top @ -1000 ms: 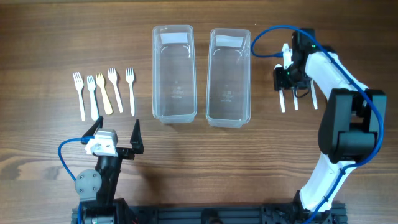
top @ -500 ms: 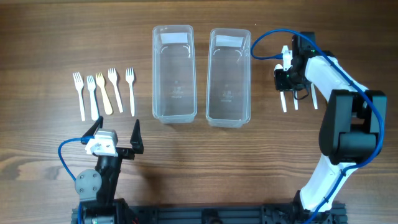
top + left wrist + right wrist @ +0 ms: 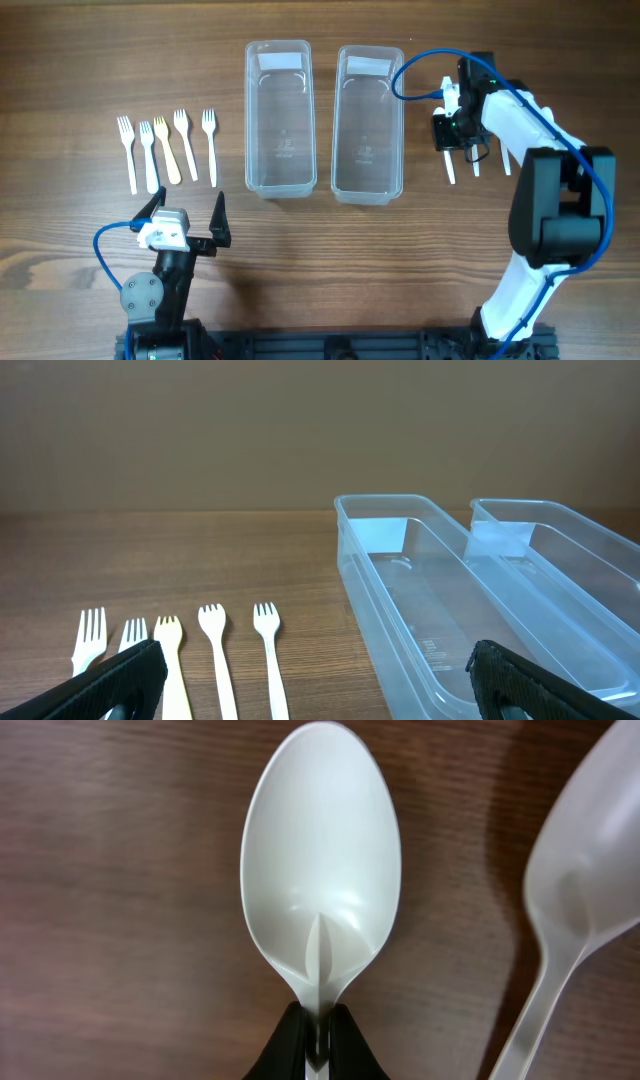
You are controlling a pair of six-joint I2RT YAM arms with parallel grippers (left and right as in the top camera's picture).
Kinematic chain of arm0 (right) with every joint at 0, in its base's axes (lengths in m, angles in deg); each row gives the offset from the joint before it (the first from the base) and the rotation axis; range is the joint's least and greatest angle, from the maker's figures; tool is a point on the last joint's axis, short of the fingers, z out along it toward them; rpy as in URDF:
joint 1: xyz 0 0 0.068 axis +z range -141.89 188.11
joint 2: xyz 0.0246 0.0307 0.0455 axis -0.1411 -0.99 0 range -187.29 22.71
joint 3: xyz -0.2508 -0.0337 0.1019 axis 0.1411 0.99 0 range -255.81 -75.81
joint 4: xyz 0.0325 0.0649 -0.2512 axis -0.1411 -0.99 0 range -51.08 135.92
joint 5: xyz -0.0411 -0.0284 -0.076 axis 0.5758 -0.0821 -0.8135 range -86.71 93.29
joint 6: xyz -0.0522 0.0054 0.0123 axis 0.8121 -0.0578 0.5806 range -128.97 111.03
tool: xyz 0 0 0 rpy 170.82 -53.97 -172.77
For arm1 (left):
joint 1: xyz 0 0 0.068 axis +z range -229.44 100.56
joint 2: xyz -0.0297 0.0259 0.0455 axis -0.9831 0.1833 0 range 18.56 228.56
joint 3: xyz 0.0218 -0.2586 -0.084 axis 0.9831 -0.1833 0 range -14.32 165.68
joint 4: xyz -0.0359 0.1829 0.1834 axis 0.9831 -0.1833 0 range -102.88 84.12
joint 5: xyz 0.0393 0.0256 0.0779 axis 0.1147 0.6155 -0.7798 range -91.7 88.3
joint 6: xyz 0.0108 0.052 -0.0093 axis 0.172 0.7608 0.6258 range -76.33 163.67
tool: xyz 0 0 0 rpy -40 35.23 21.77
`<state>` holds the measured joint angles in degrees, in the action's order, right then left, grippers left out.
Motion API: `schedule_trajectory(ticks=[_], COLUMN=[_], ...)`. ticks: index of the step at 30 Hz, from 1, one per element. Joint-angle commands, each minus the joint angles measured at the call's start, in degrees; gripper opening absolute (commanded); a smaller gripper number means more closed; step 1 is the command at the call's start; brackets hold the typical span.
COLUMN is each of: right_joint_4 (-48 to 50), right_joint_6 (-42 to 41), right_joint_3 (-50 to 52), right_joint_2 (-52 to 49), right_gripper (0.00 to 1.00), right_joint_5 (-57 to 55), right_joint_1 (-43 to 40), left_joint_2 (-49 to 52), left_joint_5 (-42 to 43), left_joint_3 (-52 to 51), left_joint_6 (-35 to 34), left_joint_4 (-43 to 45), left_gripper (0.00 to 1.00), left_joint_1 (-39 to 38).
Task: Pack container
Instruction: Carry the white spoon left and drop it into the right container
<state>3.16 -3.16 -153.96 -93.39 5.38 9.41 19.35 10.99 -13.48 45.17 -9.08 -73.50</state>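
Note:
Two clear, empty containers (image 3: 250, 120) (image 3: 400, 120) stand side by side at the back of the table. In the right wrist view my right gripper (image 3: 318, 1042) is shut on the neck of a white plastic spoon (image 3: 320, 860), bowl facing up. From overhead that gripper (image 3: 452, 135) sits just right of the right container, and the held spoon's handle (image 3: 449, 168) sticks out below it. My left gripper (image 3: 190, 215) hovers near the front left, open and holding nothing; in its wrist view its fingertips (image 3: 110, 680) frame the forks (image 3: 215, 650) and containers (image 3: 345, 520).
Several plastic forks (image 3: 165, 150) lie in a row left of the containers. Two more white spoons (image 3: 475, 160) (image 3: 505, 158) lie on the wood right of the held one; one of them shows as a neighbouring spoon (image 3: 585, 870) in the right wrist view.
My right gripper has shut on the spoon and shifted slightly left, toward the right container, taking the spoon with it. The left arm has stayed still.

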Motion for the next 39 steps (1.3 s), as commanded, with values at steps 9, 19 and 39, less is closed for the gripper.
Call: schedule_trajectory(ticks=[9, 19, 39], right_joint_4=[-4.59, -6.19, -0.92], right_joint_6=[-6.12, -14.49, -22.64], right_joint_3=[-5.53, -5.46, -5.35], right_joint_2=[25.03, 26.40, 8.00], right_gripper=[0.04, 0.04, 0.11], right_joint_5=[5.60, 6.47, 1.14], right_joint_1=[0.63, 9.99, 19.10], left_joint_2=[-0.42, -0.42, -0.42], left_joint_5=[-0.15, -0.15, -0.15], left_joint_3=[-0.52, -0.52, -0.52], left_joint_6=[1.29, 1.31, 1.29], left_joint_4=[0.09, 0.09, 0.09], left_gripper=[1.00, 1.00, 1.00], left_joint_1=[-0.33, -0.33, -0.33])
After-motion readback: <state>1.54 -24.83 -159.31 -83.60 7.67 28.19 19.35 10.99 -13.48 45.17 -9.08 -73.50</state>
